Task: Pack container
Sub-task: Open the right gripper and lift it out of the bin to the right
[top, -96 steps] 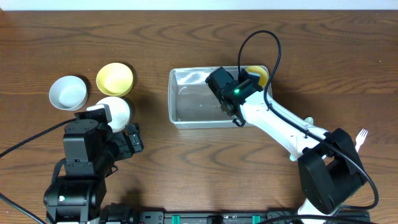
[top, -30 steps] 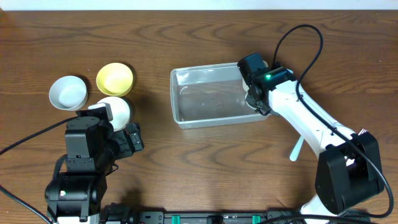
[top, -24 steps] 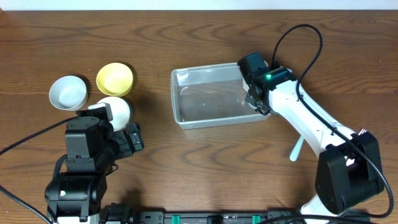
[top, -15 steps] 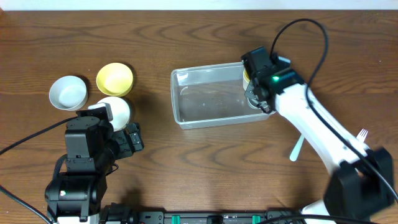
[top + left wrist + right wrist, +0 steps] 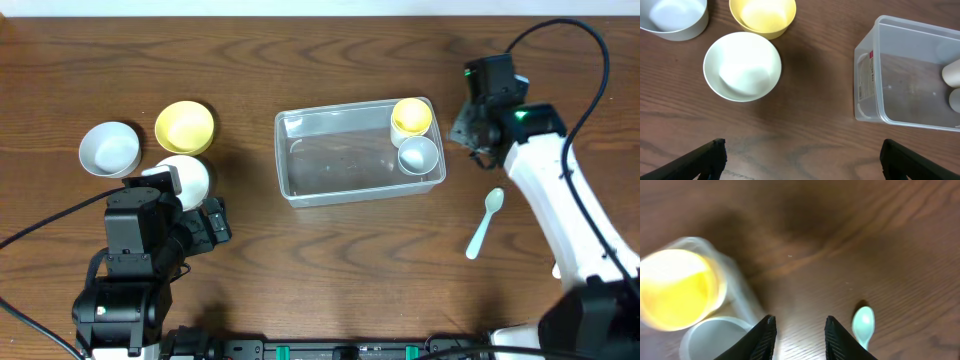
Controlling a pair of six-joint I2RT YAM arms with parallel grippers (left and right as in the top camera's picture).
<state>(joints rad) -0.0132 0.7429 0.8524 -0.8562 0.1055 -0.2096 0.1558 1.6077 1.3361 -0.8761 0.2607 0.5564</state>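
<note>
The clear rectangular plastic container [image 5: 330,165] sits at the centre of the overhead view on the brown wooden counter [image 5: 330,260], slightly skewed. Two things stand inside it at its right end, close together: a small yellow cup [image 5: 412,116] in the upper right corner and a small white cup [image 5: 418,155] just below it. The rest of its floor is bare. The left wrist view shows a white label [image 5: 866,75] on the container's end wall.

The right arm [image 5: 545,175] reaches into the upper right of the overhead view, its head just right of the container's rim. The right arm's jaws stand apart over bare wood with nothing between them. A pale green plastic spoon [image 5: 483,222] lies on the counter, lower right of the container and apart from it.

At the left of the overhead view, three round bowls cluster: a white bowl [image 5: 110,148], a yellow bowl [image 5: 185,127] and a second white bowl [image 5: 185,178], partly covered by the left arm [image 5: 130,250]. The left arm's jaws are spread wide and hold nothing.
</note>
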